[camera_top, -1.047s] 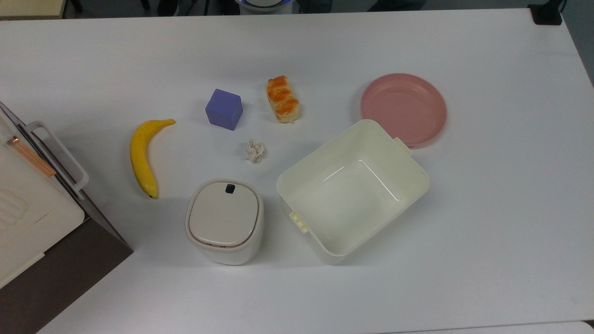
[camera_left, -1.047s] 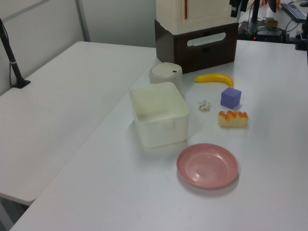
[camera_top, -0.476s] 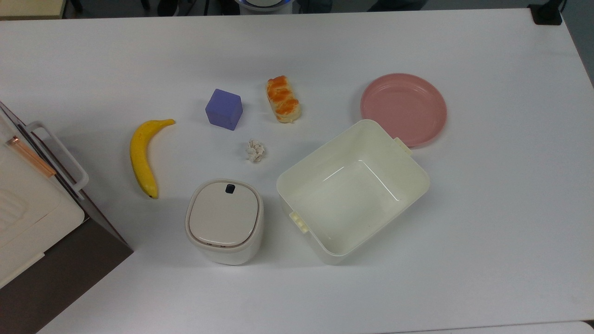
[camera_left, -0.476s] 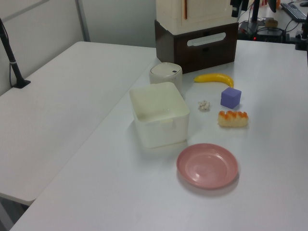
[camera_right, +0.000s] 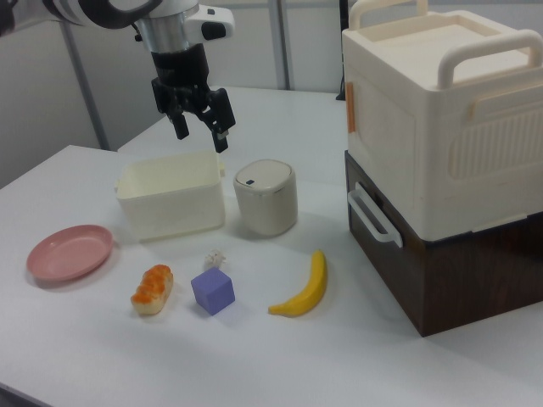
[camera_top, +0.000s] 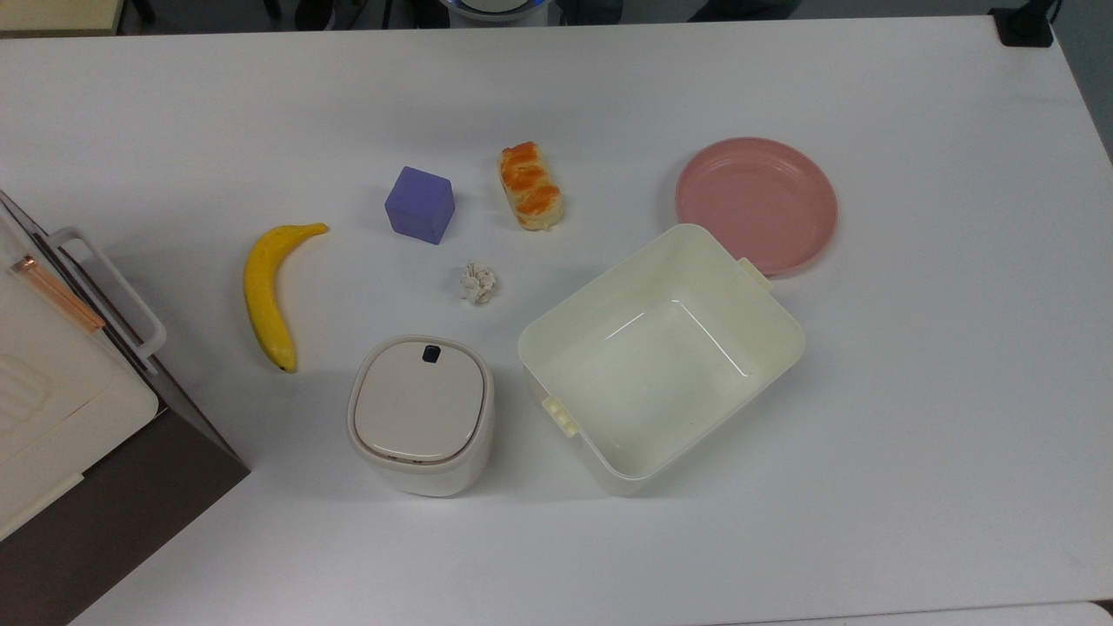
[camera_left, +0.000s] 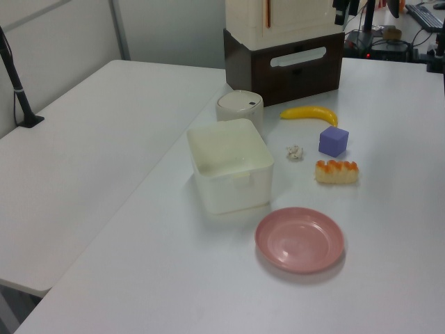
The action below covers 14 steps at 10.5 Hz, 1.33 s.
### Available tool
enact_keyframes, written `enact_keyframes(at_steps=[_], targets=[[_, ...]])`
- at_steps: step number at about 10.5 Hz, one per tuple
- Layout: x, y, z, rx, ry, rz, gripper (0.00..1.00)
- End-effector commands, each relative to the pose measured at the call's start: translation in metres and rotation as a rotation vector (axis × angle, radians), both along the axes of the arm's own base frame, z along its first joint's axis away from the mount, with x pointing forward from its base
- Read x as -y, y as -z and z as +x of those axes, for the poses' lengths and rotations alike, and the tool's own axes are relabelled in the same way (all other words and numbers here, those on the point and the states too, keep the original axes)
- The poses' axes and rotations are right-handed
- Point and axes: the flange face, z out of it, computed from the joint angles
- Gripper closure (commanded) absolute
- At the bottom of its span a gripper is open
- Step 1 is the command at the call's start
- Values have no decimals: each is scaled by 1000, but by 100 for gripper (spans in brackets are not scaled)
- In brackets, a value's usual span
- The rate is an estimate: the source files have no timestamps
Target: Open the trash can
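The trash can is a small cream rounded-square bin with its flat beige lid down and a dark button at the rim. It stands near the table's front in the top view, also seen as the trash can and the trash can. In the right view my gripper hangs open and empty high above the table, up and to the left of the bin, over the large tub.
A large lidless cream tub stands right of the bin in the top view. A banana, purple cube, bread, crumpled paper ball and pink plate lie around. A cream-and-brown box stack stands close to the bin.
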Motion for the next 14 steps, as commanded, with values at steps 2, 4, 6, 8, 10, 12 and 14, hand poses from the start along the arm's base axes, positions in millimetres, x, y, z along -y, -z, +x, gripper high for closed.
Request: enact_keyframes(at_steps=[2,4,6,8,10,12,14], targets=[[-3,3,-10,-40,-89,-15,0],[-3,2,-11,-39,-93,-16,0],[-2,7,-7,-45,-92,-9,30],[-7,9,-4,-42,-102,-12,100],[-20,17,3,-57,-156,-19,100],[-23,55,29,-113,-209,-40,100],[-45,74,71,-10,-219,-90,100]])
